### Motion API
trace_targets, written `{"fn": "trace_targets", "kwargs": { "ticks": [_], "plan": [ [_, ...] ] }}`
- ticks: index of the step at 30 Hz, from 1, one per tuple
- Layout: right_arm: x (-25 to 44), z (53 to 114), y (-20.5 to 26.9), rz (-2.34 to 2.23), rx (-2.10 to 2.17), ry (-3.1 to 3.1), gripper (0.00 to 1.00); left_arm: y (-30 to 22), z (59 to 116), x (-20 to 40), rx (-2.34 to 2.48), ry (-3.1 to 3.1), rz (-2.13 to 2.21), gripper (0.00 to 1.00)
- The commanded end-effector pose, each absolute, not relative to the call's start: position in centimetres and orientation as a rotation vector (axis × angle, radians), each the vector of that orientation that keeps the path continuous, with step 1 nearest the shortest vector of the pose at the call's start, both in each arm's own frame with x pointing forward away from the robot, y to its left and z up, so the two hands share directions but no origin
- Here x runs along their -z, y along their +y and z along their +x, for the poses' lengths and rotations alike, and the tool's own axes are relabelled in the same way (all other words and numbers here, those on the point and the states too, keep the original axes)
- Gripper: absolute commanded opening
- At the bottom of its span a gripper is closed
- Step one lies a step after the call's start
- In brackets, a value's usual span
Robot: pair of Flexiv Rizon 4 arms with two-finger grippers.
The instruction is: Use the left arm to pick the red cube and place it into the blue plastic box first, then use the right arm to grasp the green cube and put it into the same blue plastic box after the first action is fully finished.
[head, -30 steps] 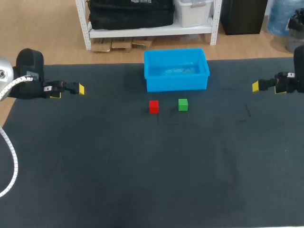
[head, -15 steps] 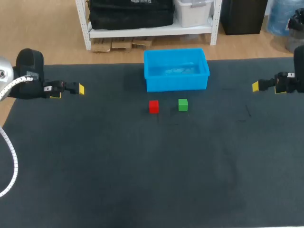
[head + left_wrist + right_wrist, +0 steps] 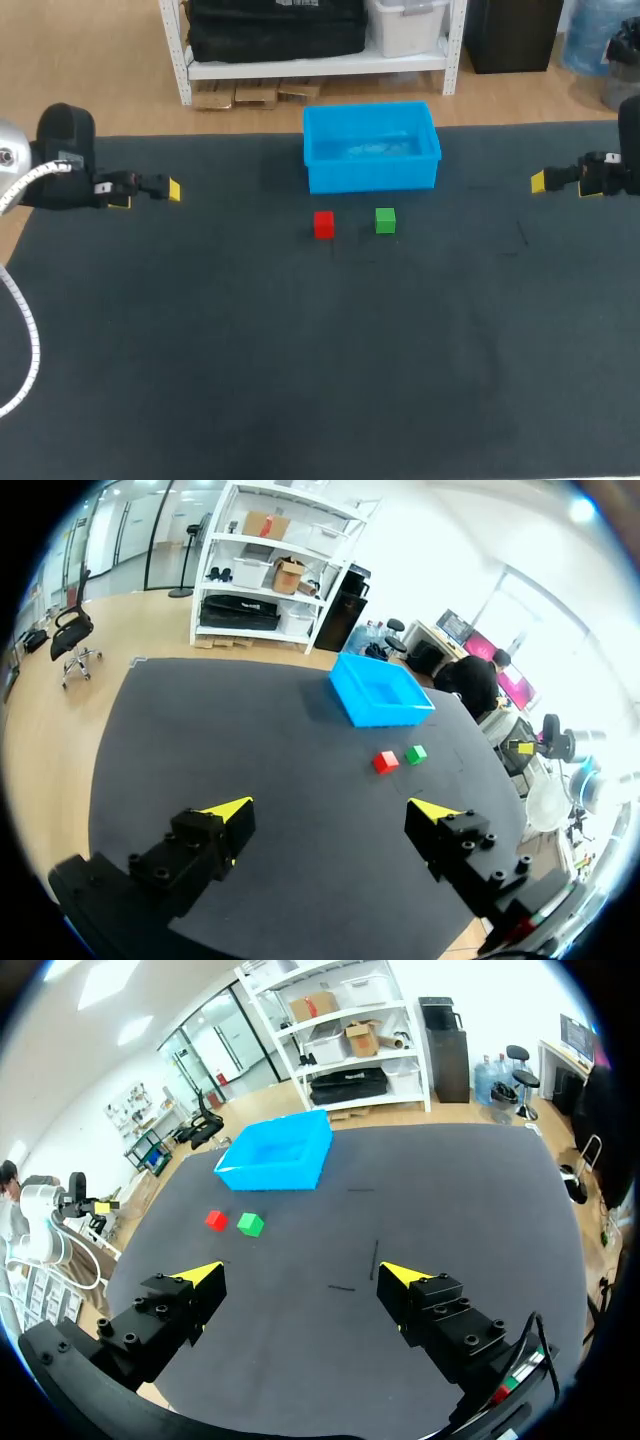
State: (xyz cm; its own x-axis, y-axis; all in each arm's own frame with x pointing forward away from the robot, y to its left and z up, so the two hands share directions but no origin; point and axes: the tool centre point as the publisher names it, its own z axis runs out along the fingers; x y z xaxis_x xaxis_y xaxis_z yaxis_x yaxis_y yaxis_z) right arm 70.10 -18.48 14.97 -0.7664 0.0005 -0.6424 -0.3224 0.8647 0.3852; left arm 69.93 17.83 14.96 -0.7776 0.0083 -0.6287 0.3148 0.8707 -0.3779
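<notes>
The red cube [image 3: 323,224] and the green cube [image 3: 385,220] sit side by side on the dark table, just in front of the blue plastic box [image 3: 371,146], which holds no cube. My left gripper [image 3: 150,190] hovers open at the far left of the table, well away from the cubes. At the far right edge my right gripper [image 3: 548,181] is open too. In the left wrist view the red cube [image 3: 384,762], green cube [image 3: 416,753] and box [image 3: 379,689] lie far ahead of the open gripper [image 3: 335,811]. The right wrist view shows the cubes [image 3: 216,1220] [image 3: 250,1224] and box [image 3: 277,1150] beyond its open gripper [image 3: 300,1274].
The dark table mat [image 3: 320,360] stretches wide in front of the cubes. A few faint thin marks [image 3: 520,235] lie on the mat right of the green cube.
</notes>
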Motion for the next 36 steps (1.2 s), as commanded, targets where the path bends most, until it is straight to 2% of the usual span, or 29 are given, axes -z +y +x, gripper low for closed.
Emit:
{"fn": "trace_targets", "kwargs": {
  "ticks": [1, 36],
  "plan": [
    [-15.0, 70.1, -18.5, -0.232, -0.638, 2.374, 1.0, 17.8, 70.3, -14.7, 0.62, 2.406, 0.231, 1.0],
    [-15.0, 70.1, -18.5, -0.232, -0.638, 2.374, 1.0, 12.9, 72.8, -14.3, 0.134, 2.797, 0.152, 1.0]
  ]
}}
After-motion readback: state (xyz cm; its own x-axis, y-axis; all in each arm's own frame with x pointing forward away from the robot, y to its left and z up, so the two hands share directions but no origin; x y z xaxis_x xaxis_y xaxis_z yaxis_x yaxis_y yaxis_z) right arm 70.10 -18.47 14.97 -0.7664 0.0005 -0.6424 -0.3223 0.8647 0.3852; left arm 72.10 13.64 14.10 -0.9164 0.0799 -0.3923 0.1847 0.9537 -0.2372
